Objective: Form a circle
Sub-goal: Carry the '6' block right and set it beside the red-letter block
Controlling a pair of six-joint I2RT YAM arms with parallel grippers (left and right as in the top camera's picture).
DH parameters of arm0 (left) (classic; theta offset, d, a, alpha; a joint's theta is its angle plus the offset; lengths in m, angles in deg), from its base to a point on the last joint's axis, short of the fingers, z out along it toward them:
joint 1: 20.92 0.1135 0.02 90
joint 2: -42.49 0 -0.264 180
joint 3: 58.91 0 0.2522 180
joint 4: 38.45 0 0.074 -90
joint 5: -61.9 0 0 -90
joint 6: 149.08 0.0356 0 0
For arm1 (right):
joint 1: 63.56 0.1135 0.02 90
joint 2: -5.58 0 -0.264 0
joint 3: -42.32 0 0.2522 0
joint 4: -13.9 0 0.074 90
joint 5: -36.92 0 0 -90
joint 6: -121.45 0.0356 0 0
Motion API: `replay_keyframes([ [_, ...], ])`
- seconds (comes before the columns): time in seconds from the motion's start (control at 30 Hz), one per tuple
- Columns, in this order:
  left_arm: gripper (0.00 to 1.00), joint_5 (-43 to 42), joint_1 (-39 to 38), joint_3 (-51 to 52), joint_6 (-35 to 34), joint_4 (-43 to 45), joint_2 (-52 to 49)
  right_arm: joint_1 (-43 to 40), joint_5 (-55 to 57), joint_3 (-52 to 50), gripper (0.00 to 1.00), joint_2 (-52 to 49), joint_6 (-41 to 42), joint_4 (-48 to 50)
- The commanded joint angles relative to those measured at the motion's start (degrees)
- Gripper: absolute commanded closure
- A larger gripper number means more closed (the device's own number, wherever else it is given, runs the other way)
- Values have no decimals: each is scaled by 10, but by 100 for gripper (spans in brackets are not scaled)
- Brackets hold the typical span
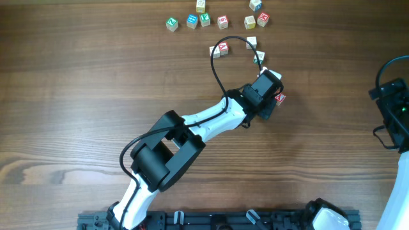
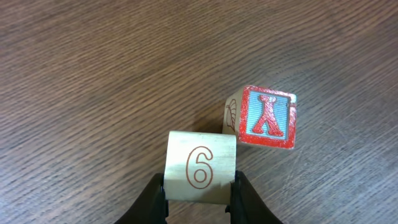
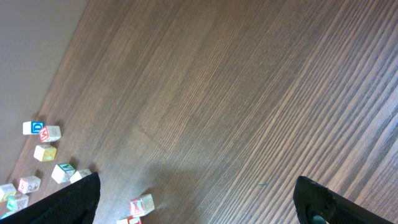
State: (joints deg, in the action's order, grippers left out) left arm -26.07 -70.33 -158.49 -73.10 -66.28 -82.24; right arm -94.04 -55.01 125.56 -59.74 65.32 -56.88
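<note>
No full circle shows. A loose arc of small wooden letter cubes (image 1: 252,42) curves down to a red-faced cube (image 1: 280,98) beside my left wrist. My left gripper (image 2: 199,185) is shut on a pale cube marked 6 (image 2: 200,163), one finger on each side. The red-faced cube (image 2: 267,118) stands just ahead of it to the right, tilted, close to the 6 cube's corner. My right gripper (image 3: 199,208) hangs open above bare wood with nothing between its fingers. The red-faced cube (image 3: 137,206) lies far off to its lower left.
Several more letter cubes with green, red and blue faces form a row (image 1: 204,19) at the table's far edge. My left arm (image 1: 204,121) stretches diagonally across the middle. The right arm (image 1: 393,108) stays at the right edge. A black rail (image 1: 211,220) runs along the front.
</note>
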Motion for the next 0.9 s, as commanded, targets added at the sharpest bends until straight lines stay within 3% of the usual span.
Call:
replay_keyframes([
  [0.0,90,-16,-3,5,-15,5,-10,-2,-1,-2,0,0,7,0],
  [0.5,89,-41,-3,5,-19,32,-10,-2,-1,-2,0,0,7,0],
  [0.73,89,2,-1,5,-19,-2,-10,-2,-1,-2,0,0,7,0],
  [0.87,78,2,-3,5,-19,-12,-10,-2,-1,-2,0,0,7,0],
])
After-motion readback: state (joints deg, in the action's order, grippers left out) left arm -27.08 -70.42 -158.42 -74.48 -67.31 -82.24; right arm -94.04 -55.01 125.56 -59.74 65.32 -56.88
